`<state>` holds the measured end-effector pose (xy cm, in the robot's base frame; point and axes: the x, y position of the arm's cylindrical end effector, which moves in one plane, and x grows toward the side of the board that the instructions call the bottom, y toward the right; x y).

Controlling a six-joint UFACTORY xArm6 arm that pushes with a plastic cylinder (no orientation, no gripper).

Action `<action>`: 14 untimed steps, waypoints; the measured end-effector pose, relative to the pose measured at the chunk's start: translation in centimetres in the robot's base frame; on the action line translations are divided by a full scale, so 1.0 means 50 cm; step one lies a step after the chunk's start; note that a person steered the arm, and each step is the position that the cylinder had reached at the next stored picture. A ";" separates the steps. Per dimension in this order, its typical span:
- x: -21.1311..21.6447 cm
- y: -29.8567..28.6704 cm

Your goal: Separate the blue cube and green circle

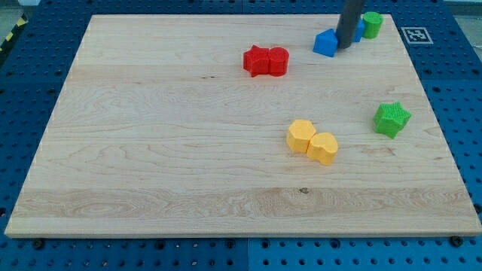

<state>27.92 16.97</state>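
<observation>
The green circle (373, 22) sits near the top right corner of the wooden board (151, 150). The blue cube (361, 29) touches its left side and is mostly hidden behind my rod. My tip (346, 47) rests on the board just left of and below the blue cube. It stands between the cube and a second blue block (325, 43), wedge-like in shape, which lies against the tip's left side.
Two red blocks (266, 61) lie touching each other left of the tip. Two yellow blocks (312, 141) lie touching near the board's middle right. A green star (392, 119) sits near the right edge. The board's top edge is close behind the green circle.
</observation>
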 end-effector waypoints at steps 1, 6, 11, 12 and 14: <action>0.000 -0.061; 0.050 0.156; -0.168 0.190; -0.164 0.124; -0.107 0.130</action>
<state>22.59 23.48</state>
